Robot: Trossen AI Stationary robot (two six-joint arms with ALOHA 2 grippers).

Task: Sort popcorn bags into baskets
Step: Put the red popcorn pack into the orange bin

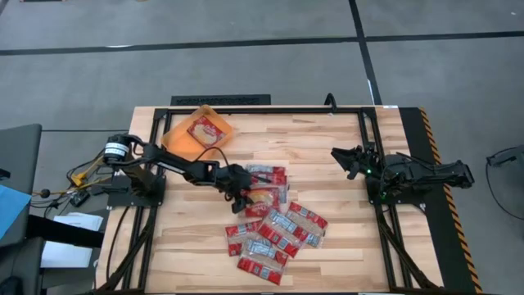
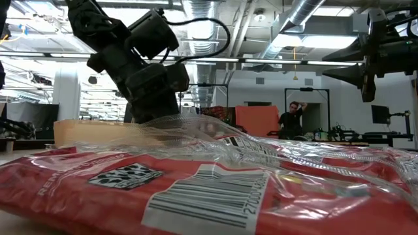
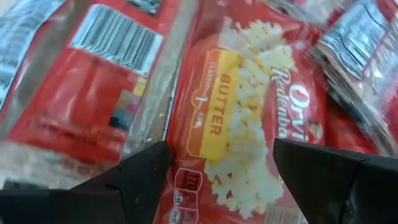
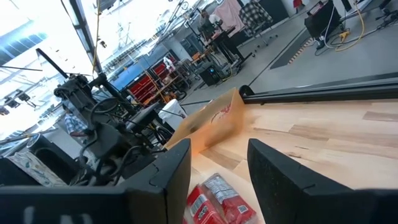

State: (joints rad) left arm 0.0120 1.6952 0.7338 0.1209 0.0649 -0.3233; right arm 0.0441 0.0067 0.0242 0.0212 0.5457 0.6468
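Observation:
Several red popcorn bags (image 1: 274,225) lie in an overlapping pile on the table's near middle, and one fills the low view's foreground (image 2: 196,189). The orange basket (image 1: 182,139) sits at the far left with one bag (image 1: 206,129) lying in it. My left gripper (image 1: 241,197) is open and low over the pile's far-left corner. In the left wrist view its fingers stand on either side of a bag with a yellow BUTTER label (image 3: 242,118). My right gripper (image 1: 348,160) is open, raised over the table's right side, away from the bags. My left gripper (image 3: 221,186) comes from above, slanting down, with its open fingers (image 3: 143,180) straddling the butter-label bag's printed face (image 3: 249,162). The bag lies flat on the pile. Whether the fingertips touch it cannot be told.
A black frame rail (image 1: 246,107) runs along the table's far side and down both sides. Bare wood lies between the pile and my right arm (image 1: 336,205). A person (image 2: 292,116) stands far back in the room, and the right wrist view also shows the basket (image 4: 214,121).

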